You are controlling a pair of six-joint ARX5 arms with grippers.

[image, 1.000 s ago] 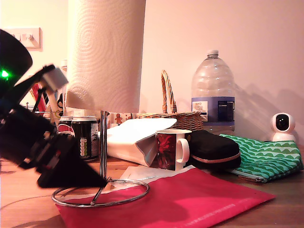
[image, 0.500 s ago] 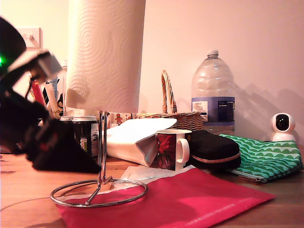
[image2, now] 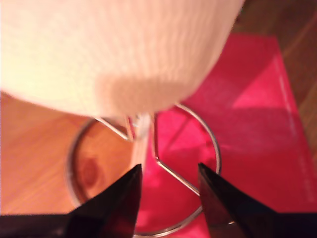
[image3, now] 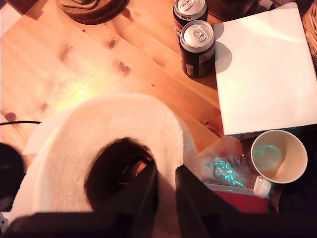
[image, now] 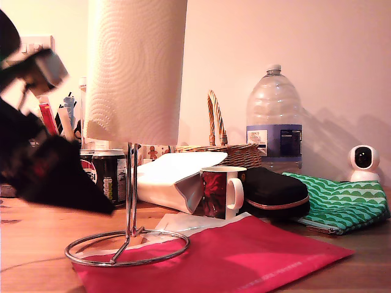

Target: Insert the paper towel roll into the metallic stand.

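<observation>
Paper towel roll [image: 135,70] hangs high over the metallic stand [image: 128,241], its bottom edge part way down the upright loop; in the exterior view the chrome post shows below the roll, so the loop top is already inside the core, as far as you can judge. Ring base sits on the wood table [image: 36,235], partly on the red envelope [image: 244,256].

My second gripper [image3: 166,183] holds the roll from above: one finger inside the core, one outside, pinched on the paper wall. My first gripper [image2: 168,191] has its jaws apart with nothing between them, looking at the ring base and the roll's underside; you see it as the dark blurred mass [image: 55,177] left of the stand in the exterior view.

Progress: threading started, not finished. Left to do: lower the roll until it rests on the ring base, then let go.

Versus the earlier frames: roll barely changed. The dark arm has lifted and pulled away from the stand toward the exterior view's left; a second earlier it overlapped the base. Ring base shifted slightly. More of the cans [image: 110,177] behind the stand now show.

Beyond the stand, on the side away from that arm: white bag [image: 174,177], mug [image: 221,192], water bottle [image: 274,116].
</observation>
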